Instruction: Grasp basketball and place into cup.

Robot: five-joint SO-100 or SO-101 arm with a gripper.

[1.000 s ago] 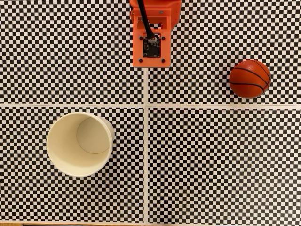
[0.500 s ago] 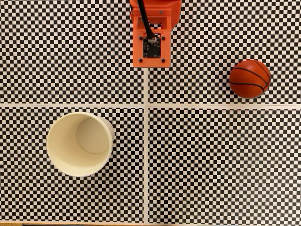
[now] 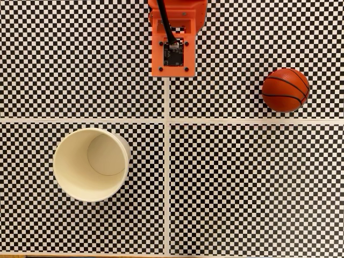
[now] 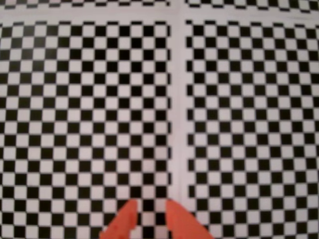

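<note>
Fixed view, item one: we note the basketball (image 3: 285,90) lying on the checkered table (image 3: 247,188) at the right, just above the pale horizontal strip. Item two: the cup (image 3: 92,164) stands upright, mouth open, at the lower left, well apart from the ball. Item three: the orange arm (image 3: 174,40) sits at top centre. Wrist view: we record the gripper (image 4: 148,215) at the bottom edge, its two orange fingertips (image 4: 125,219) slightly parted, holding nothing, above the checkered surface beside a pale strip.
</note>
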